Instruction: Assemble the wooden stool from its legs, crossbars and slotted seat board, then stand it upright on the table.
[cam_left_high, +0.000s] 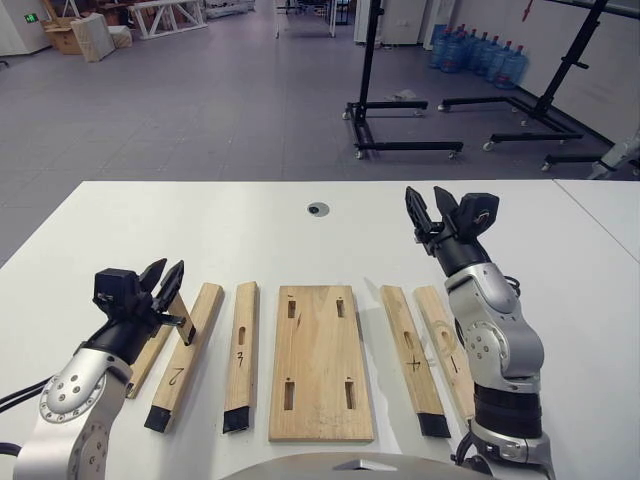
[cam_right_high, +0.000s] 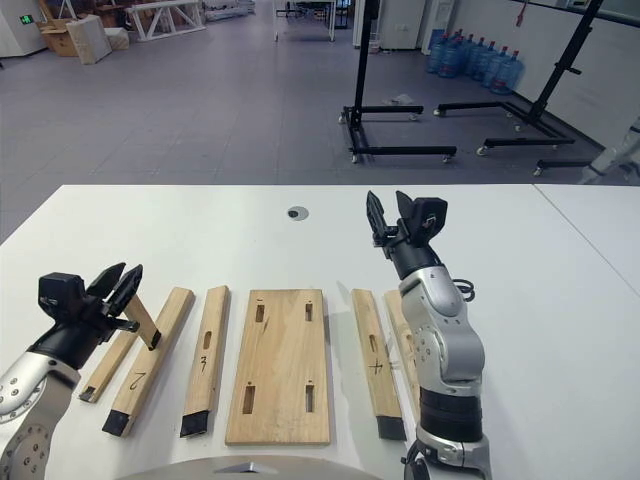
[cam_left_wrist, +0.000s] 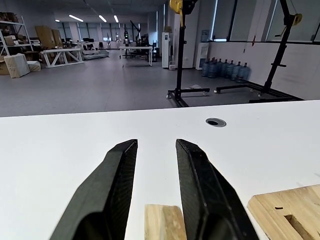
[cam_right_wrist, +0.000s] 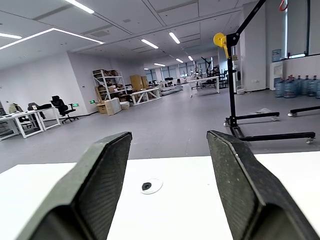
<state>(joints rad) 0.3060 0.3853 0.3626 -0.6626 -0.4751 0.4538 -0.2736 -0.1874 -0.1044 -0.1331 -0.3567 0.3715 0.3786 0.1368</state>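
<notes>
my left gripper (cam_left_high: 165, 275) hangs open by the upright crossbar on the far-left leg (cam_right_high: 110, 365); closing off-centre could knock that crossbar. my right gripper (cam_left_high: 425, 200), raised, is open too.

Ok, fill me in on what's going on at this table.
A humanoid robot is at the start of building a stool. The slotted seat board lies flat on the white table, with long wooden pieces laid out on either side of it, and one crossbar already stands in leg 2. The left gripper, fingers apart, is well above the table, by the upright crossbar. The right gripper is raised above the table, open and empty.
</notes>
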